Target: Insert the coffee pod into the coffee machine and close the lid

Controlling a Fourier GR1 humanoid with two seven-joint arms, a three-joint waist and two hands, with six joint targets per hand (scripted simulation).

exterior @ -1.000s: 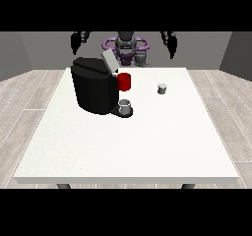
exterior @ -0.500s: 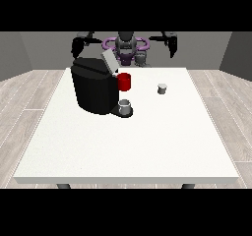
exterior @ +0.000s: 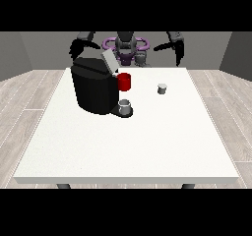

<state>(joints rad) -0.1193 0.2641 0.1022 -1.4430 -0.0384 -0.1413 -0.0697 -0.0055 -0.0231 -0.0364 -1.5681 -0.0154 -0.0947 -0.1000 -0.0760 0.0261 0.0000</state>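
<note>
So the big white desk (exterior: 123,146) fills most of the view, and the robot (exterior: 126,45) stands behind its far edge. On the desk, the biggest thing is the black coffee machine (exterior: 93,87). Its lid (exterior: 109,61) stands tilted up, so the top is open. A red part (exterior: 124,81) sticks out from the machine's front, and a small grey cup (exterior: 126,107) sits just under it on the machine's base.

The coffee pod (exterior: 162,88) is the little grey thing standing on the desk, off to the side of the coffee machine nearer the view's right, well apart from it.

The hand at the view's right (exterior: 178,53) hangs high over the far edge of the desk, well apart from the pod and behind it. The hand at the view's left (exterior: 76,48) hangs behind the coffee machine's top. For both hands I cannot tell how they are set, wide or narrow. Neither one holds anything.

I think the job is only at its start: the pod is not picked up yet. Next, the hand at the view's right should come down to the pod and take it.
</note>
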